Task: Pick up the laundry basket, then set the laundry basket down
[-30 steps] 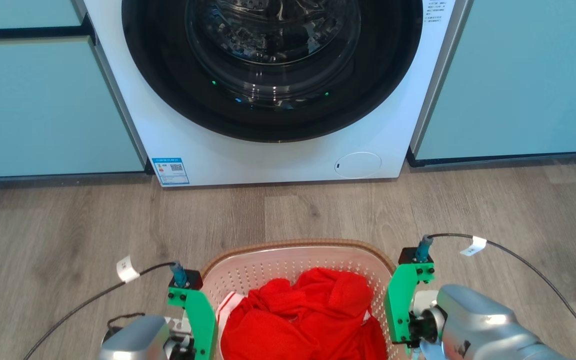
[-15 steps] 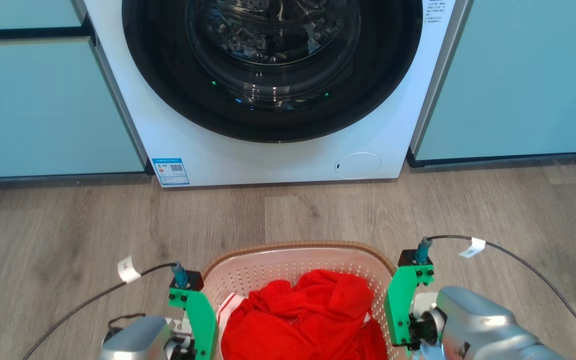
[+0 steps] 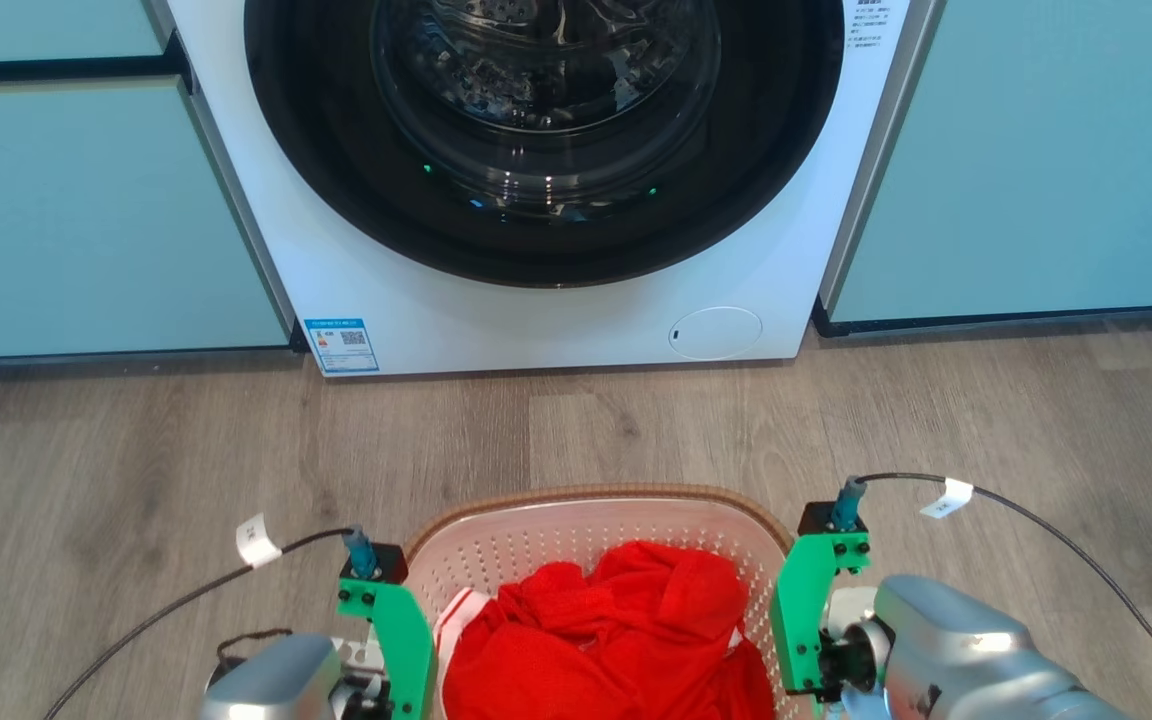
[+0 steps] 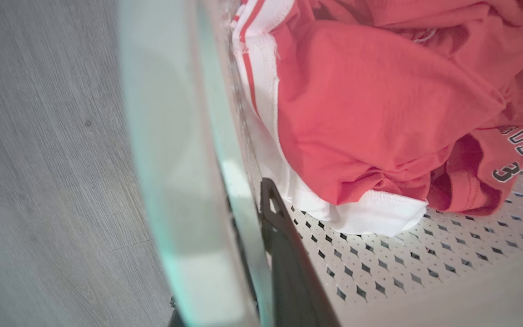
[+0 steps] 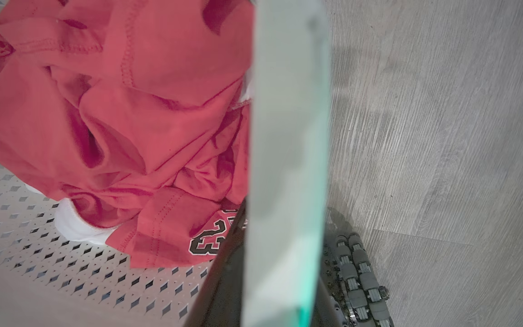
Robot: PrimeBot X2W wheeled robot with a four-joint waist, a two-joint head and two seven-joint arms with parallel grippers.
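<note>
before the washing machine [image 3: 536, 330]: laundry basket [image 3: 576, 492] lies low and central in the head view, between both arms, well apart from the machine's front, over wood-look floor [image 3: 136, 470]. whether its base touches the floor cannot be told.
contents: red jersey [image 3: 616, 640] with white trim, bunched in the near half; perforated far wall bare.
left end effector [image 3: 391, 640]: clamped on the basket's left side. left wrist view shows one dark finger [image 4: 284, 254] inside against the wall, and beside it a blurred pale band [image 4: 189, 159], judged to be the rim or handle held in the grip.
right end effector [image 3: 806, 610]: closed likewise on the basket's right side. a dark finger [image 5: 220, 290] sits inside, the pale band in the middle, a dark part outside.
reason for hold: judged a two-sided grip at opposite sides, so the load rides level and the jersey does not spill.
head view gives: matched height of both arms, spacing to the machine and teal cabinets [image 3: 86, 200], and the trailing cable [image 3: 1036, 520]. green brackets cover the fingers there.
wrist views add: finger contact at the wall, the number "23" on the jersey, and a roller wheel [image 5: 357, 281] just beside the basket's right side.
step in hand: judged holding the basket still; release not yet made.
risk: uneven lowering could tilt the basket toward the wheel.
</note>
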